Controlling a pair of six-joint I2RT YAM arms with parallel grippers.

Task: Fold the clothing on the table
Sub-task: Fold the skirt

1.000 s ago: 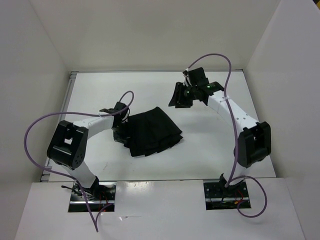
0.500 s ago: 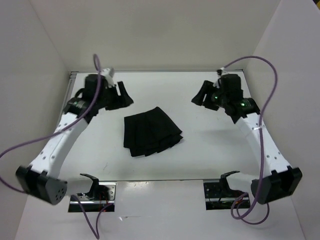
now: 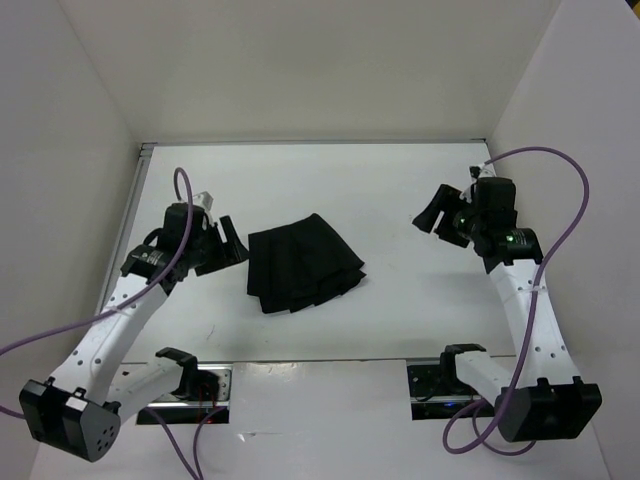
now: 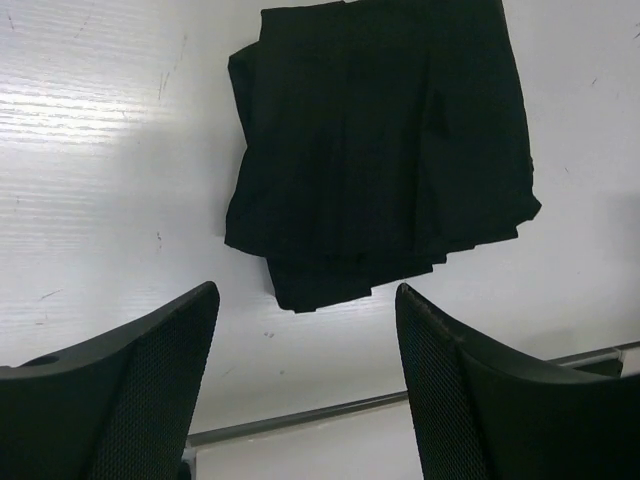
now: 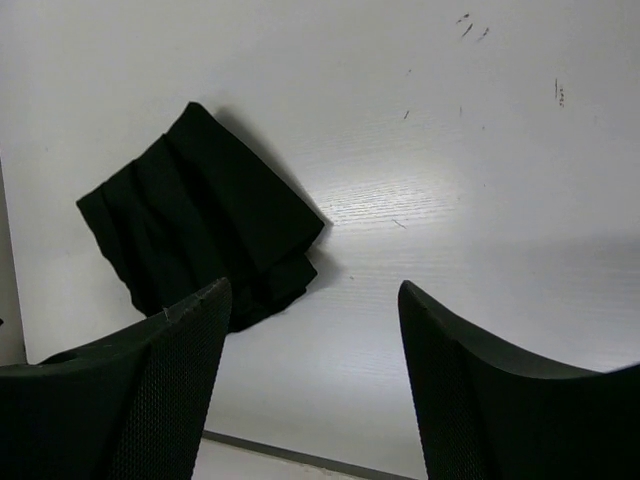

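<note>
The black clothing (image 3: 303,264) lies folded into a compact bundle on the white table (image 3: 400,300), left of the middle. It also shows in the left wrist view as the clothing (image 4: 385,140) and in the right wrist view as the clothing (image 5: 200,215). My left gripper (image 3: 232,246) hovers just left of the bundle, open, with nothing between its fingers (image 4: 130,390). Far to the right my right gripper (image 3: 428,215) is raised and open, holding nothing; its fingers (image 5: 490,390) frame bare table.
White walls bound the table on three sides. A thin metal edge (image 4: 300,418) runs along the near side. Both arm bases (image 3: 185,385) sit at the front, with purple cables looping from the arms.
The left gripper let go of the clothing, rose almost straight up and stays raised beside the bundle's left edge. The right arm drew back to the right and opened wider. The clothing lies still.
</note>
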